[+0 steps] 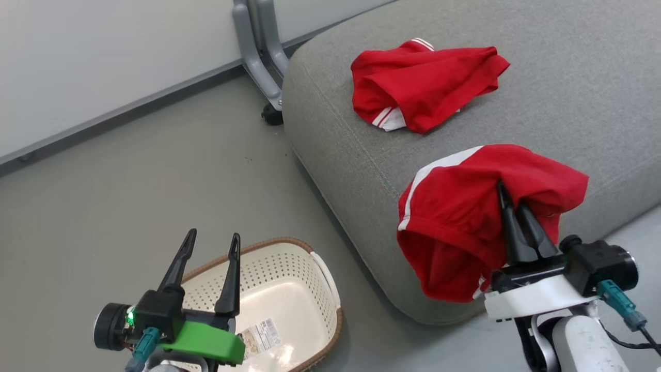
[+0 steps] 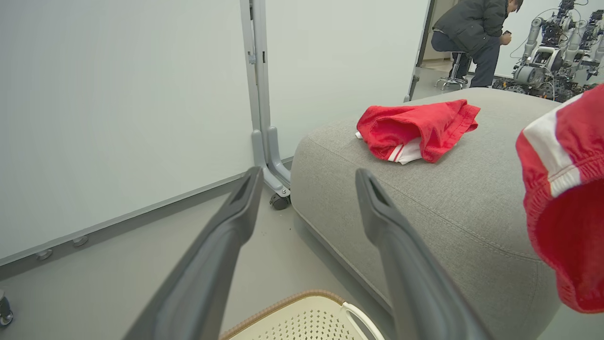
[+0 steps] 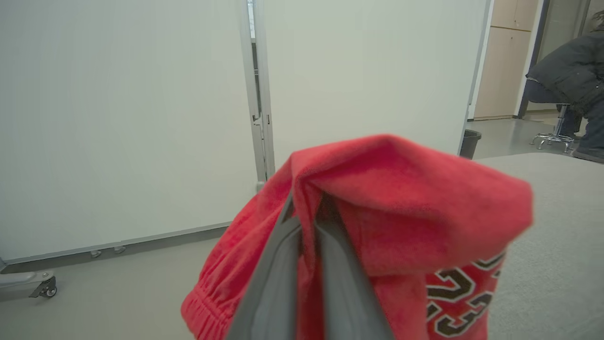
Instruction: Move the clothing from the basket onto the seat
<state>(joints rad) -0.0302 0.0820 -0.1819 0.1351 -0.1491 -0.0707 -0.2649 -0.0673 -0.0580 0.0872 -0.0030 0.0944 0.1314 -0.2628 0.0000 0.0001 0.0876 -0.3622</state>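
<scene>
Right pincer (image 1: 511, 195) is clamped tight on the second red garment (image 1: 459, 222), cloth draped over its upturned fingers at the near edge of the seat (image 1: 568, 77), hem dangling off the front! Open cushion lies just beyond, farther in: my pick for the drop. First garment (image 1: 423, 85) lies far back. Left pincer (image 1: 214, 235) gapes wide, holding nothing, over the basket (image 1: 281, 268).
</scene>
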